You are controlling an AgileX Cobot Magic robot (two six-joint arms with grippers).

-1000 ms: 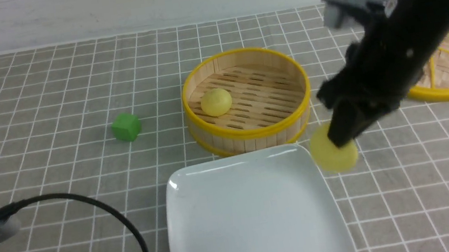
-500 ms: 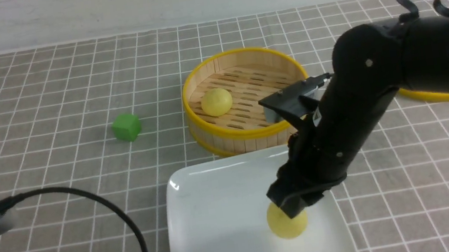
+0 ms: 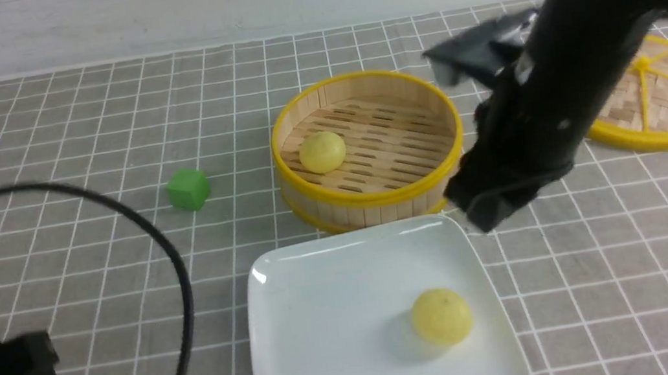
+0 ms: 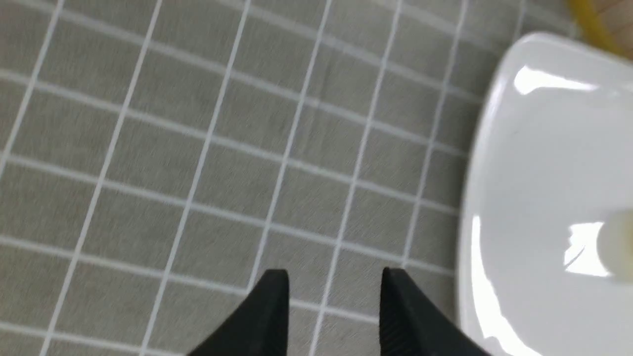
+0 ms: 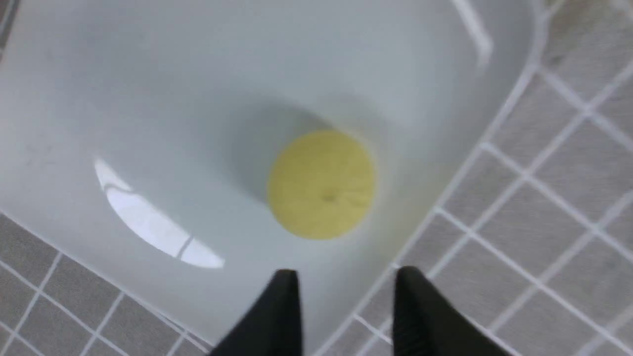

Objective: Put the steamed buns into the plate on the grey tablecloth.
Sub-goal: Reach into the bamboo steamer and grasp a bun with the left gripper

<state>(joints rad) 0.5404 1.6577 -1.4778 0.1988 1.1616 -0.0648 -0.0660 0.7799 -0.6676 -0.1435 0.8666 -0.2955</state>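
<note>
Jaws of the right gripper point(image 5: 346, 302) are parted, empty, slanted above the plate's point(image 3: 326, 319) far corner; one steamed bun point(image 3: 442, 316) is set on it. The left gripper point(image 4: 334, 296), blurred and cropped, is likewise parted.

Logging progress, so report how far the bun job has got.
Done: one steamed bun lies on the plate. In hand: nothing; the right gripper and left gripper are both open and empty. Left: the second bun sits in the bamboo steamer, waiting to be moved.
</note>
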